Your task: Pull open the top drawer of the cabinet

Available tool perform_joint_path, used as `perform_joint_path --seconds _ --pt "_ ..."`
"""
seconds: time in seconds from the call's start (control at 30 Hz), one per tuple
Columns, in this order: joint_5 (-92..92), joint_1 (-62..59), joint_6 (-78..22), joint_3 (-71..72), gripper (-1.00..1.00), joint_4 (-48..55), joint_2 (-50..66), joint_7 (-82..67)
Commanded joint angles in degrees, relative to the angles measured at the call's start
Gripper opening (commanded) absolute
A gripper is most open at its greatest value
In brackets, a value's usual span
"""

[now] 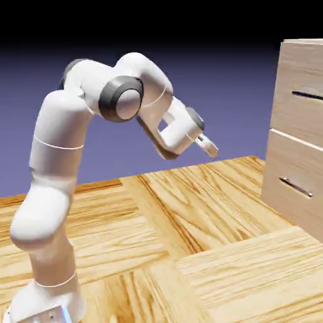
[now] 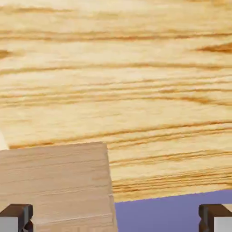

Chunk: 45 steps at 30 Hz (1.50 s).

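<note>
- Seen whole in the exterior view alone, a white robot arm (image 1: 60, 135) rises from its base at 7 o'clock, bends over near 12 and lowers its hand toward 4 o'clock, well apart from the cabinet (image 1: 276, 94).
- Only the exterior view carries the dark bar handles, one on each drawer front, along with a small blue light (image 1: 65, 314) on the arm's base.
- The hand view alone makes the fingers' state plain: the gripper (image 2: 116, 218) has its two tips spread wide, at 7 and 5 o'clock, with nothing pinched between them.
- From the hand, the cabinet's pale wood fills the stretch around 7 and 8 o'clock, while wood-plank floor (image 2: 136, 68) spreads across 12 and the blue-violet backdrop (image 2: 176, 215) shows at 5.
- At the exterior view's right, the cabinet stands with the top drawer (image 1: 296, 76) at 2 o'clock and the lower drawer (image 1: 293, 170) at 3 to 4 o'clock, directly beneath it.
- Both fronts sit closed, hiding whatever lies inside.
- The top drawer wears a pale beige, fine-grained face, cut off by the picture's edge at 2 o'clock, with a slim dark handle (image 1: 308, 96) running across it and a light seam below.
</note>
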Motion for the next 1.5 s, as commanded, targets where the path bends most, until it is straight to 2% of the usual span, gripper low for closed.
perform_joint_path --seconds 0.0,1.13,1.2,1.47 --pt "-1.99 -0.55 -0.32 1.16 0.00 1.21 1.34 -2.50" --pt "-69.52 -19.24 -11.34 40.66 0.00 42.19 46.73 -87.20" --pt "-69.66 -19.28 -11.36 40.74 0.00 42.27 46.82 -87.38" --pt "-67.17 -9.00 -6.50 42.77 0.00 58.88 52.28 -98.20"
